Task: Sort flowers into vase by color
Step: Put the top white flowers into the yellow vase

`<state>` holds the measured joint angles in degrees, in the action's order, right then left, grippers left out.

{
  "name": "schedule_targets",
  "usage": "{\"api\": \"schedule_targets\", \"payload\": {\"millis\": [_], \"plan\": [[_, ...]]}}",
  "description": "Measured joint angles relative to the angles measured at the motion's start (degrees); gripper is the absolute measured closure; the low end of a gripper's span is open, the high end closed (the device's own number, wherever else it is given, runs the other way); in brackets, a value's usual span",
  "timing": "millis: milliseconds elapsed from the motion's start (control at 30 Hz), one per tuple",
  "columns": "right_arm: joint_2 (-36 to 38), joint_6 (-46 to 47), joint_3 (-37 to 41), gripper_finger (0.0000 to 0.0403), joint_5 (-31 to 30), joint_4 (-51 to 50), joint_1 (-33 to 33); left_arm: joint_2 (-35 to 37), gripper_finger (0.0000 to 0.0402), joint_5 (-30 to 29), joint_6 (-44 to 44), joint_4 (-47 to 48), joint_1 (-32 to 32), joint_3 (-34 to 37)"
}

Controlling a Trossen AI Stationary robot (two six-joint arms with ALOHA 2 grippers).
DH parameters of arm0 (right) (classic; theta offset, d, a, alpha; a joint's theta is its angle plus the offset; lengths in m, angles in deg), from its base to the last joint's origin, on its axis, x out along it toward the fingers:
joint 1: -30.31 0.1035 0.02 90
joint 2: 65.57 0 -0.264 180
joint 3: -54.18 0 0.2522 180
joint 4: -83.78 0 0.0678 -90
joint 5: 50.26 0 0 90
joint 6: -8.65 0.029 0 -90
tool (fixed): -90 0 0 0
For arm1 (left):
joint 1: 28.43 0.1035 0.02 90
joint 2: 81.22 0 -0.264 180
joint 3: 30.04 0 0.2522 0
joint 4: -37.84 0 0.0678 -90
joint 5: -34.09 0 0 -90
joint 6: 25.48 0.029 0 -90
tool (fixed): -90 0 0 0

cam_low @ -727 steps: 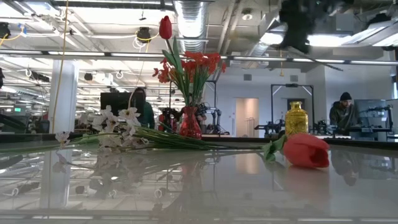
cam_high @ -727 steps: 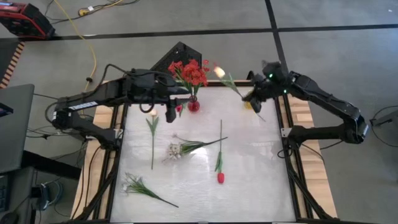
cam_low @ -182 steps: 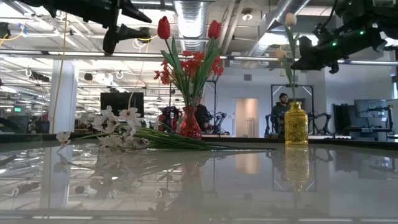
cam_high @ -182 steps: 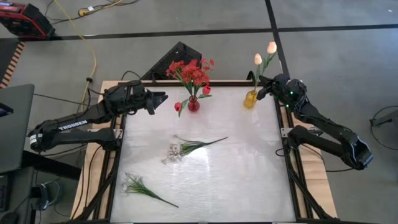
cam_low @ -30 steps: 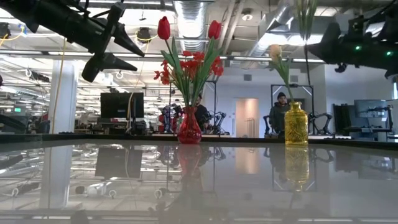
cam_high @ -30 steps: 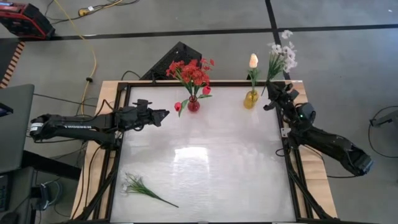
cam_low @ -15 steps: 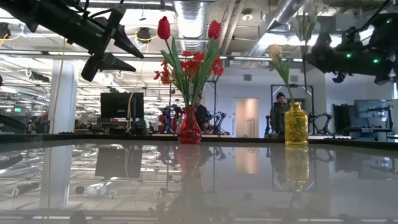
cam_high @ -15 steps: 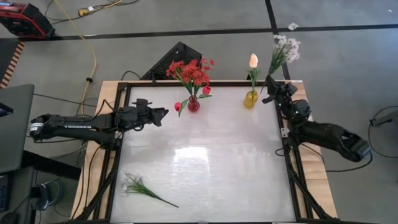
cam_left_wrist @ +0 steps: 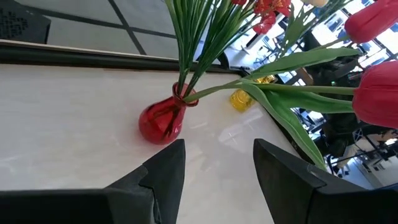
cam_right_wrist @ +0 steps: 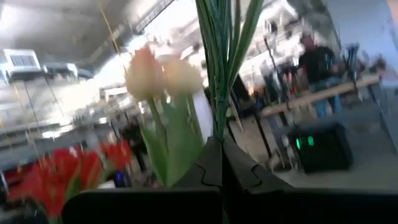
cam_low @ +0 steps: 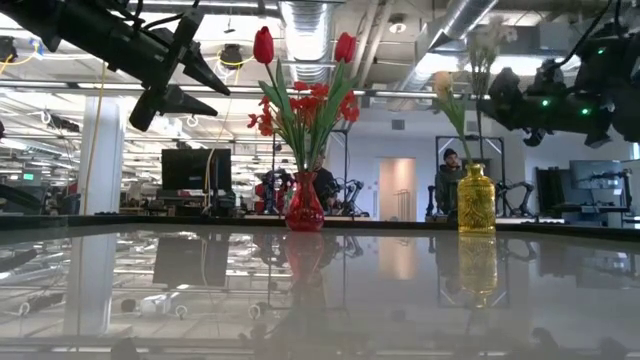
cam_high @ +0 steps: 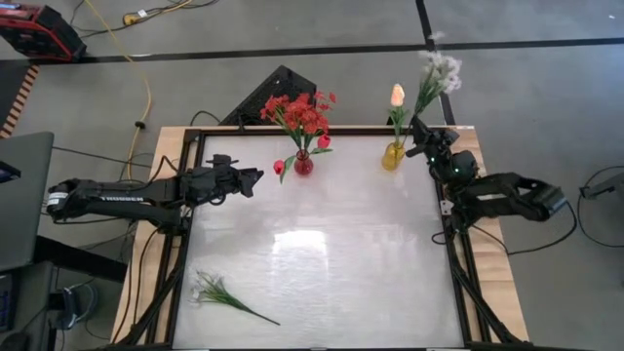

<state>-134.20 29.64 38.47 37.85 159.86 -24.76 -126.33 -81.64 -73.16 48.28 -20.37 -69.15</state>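
My right gripper (cam_high: 420, 134) is shut on a spray of small white blossoms (cam_high: 439, 70) on green stems, held in the air just right of the yellow vase (cam_high: 393, 156) at the table's far edge. Cream-peach tulips (cam_high: 398, 95) stand in that vase. The red vase (cam_high: 303, 164), left of it, holds red tulips and red blossom clusters (cam_high: 297, 112). A second white spray (cam_high: 224, 292) lies flat near the table's near-left corner. My left gripper (cam_high: 255, 177) is open and hovers left of the red vase (cam_left_wrist: 160, 121), touching nothing. My right gripper pinches the bundled green stems (cam_right_wrist: 217, 127) of the white spray between its two fingers, which lie across the stems. The spray is lifted clear and stands roughly upright, with the blossoms (cam_low: 483, 45) above the fingers. Its lower end is hidden beyond the gripper.
Both vases stand close together along the far edge. The white tabletop (cam_high: 322, 253) is bare except for the vases and the lying spray. A wooden and metal frame (cam_high: 458, 263) borders the table. In the low view a person (cam_low: 450, 180) shows in the room behind the yellow vase (cam_low: 476, 200).
My right gripper has carried the white spray a little toward the far edge and left, closer to the yellow vase, staying shut on the stems. The spray has stayed upright in the air.
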Motion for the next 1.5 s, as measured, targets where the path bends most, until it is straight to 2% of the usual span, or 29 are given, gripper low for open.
{"api": "schedule_targets", "payload": {"millis": [1000,1500], "plan": [[-1.9,-0.4,-0.7,0.0381,0.0,0.0,0.3,0.0,0.0223,0.0,-0.6,1.3,0.0,0.0],[-1.9,-0.4,-0.7,0.0366,0.0,0.1,0.3,0.0,0.0223,1.1,-1.2,1.3,0.0,0.0]]}}
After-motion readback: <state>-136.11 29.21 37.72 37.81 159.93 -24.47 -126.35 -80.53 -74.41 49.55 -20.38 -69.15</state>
